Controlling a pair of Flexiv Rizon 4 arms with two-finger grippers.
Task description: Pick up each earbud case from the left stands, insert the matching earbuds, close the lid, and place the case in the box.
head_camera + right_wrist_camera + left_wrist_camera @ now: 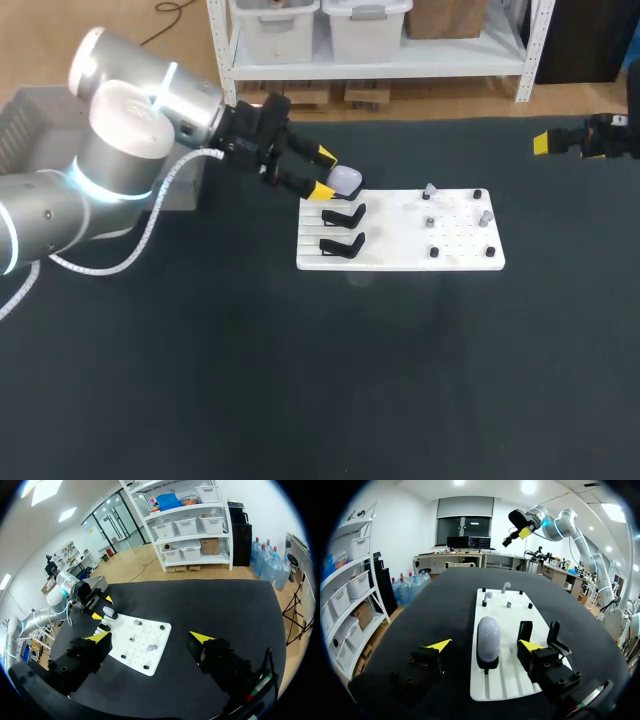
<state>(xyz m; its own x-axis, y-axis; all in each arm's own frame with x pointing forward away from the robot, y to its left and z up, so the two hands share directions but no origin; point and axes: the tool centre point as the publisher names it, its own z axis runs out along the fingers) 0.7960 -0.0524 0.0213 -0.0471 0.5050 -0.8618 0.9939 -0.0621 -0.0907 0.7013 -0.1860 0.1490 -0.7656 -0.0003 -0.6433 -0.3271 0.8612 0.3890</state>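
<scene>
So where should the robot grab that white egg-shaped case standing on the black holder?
Probably by its bare upper half, pinched across its two rounded sides. The earbud case stands upright with its lower end seated in the black stand, so only the top is free. Coming in level, from where the open left gripper is, with one finger on either side, looks best.

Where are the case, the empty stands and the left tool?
case point(488, 637): left wrist view, middle of its white shell.
empty stands point(345, 214): head view, the farther black stand's body.
left tool point(323, 173): head view, midway between its yellow tips.
</scene>
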